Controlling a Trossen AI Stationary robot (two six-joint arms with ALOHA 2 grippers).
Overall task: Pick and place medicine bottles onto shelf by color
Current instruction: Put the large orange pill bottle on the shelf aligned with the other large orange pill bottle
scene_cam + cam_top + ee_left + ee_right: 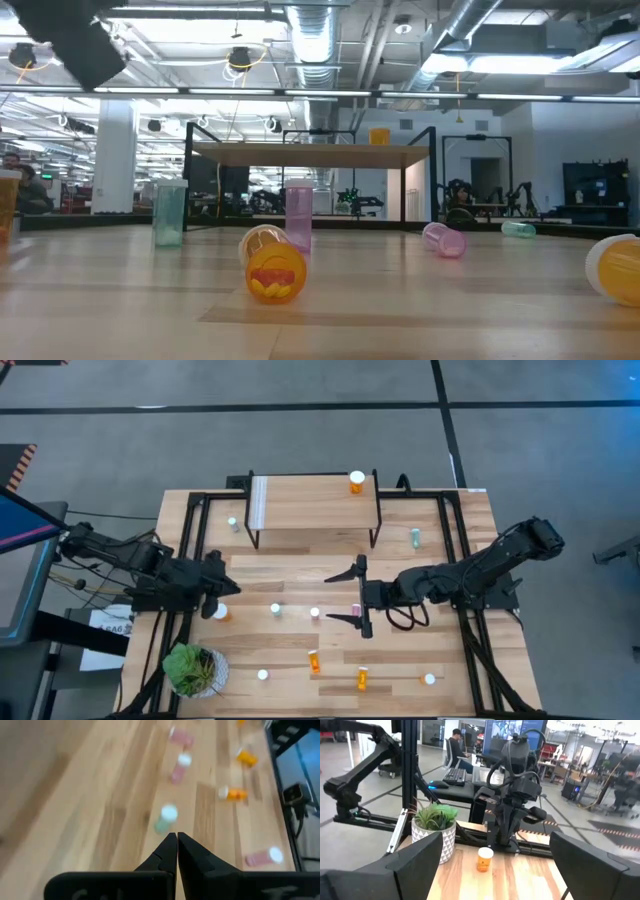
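Cylindrical orange bottle stands on plank-topped shelf.

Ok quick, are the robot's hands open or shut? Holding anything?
Left gripper: shut, holding nothing.
Right gripper: open, holding nothing.

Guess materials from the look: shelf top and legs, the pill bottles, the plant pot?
Shelf: top looks like light wood, grain visible; legs thin, black, probably painted metal.
Bottles, e.g. the orange one on its side: tinted translucent plastic, since light passes through; caps opaque white, likely plastic.
Plant pot: white, faceted, matte; ceramic or plastic, can't tell.
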